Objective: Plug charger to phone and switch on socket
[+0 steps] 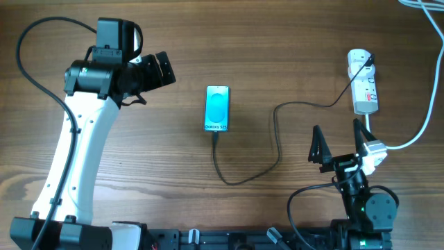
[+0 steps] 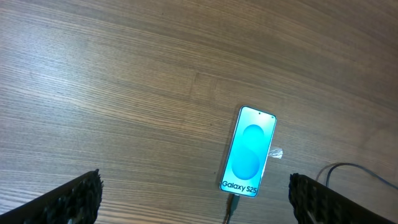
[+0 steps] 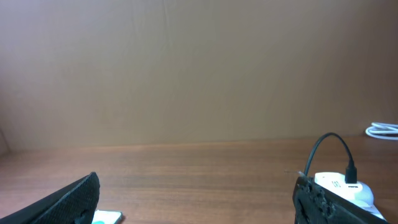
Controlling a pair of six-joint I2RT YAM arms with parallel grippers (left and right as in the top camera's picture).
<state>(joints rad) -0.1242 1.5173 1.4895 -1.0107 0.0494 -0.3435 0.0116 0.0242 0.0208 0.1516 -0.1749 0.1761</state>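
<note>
- Overhead: the small rectangular cyan-screened phone [image 1: 217, 109] lies mid-table, and the thin black charger cable [image 1: 239, 180] looks plugged into its bottom end already.
- Left wrist: the left gripper [image 2: 196, 199] is spread wide and empty, raised to the left of the phone.
- Right wrist: the right gripper [image 3: 196, 202] is wide open too, with the white oblong socket strip [image 3: 345, 190] just ahead. I'd guess the switch is still to do.

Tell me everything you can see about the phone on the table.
The phone is a small rectangular smartphone with a lit cyan-blue screen, a thin white edge and "Galaxy S25" printed at its bottom. It lies flat, screen up, near the middle of the wooden table, with its text end toward the robot's base. The thin black charger cable meets its bottom edge and looks plugged in. Nothing else touches it.
</note>
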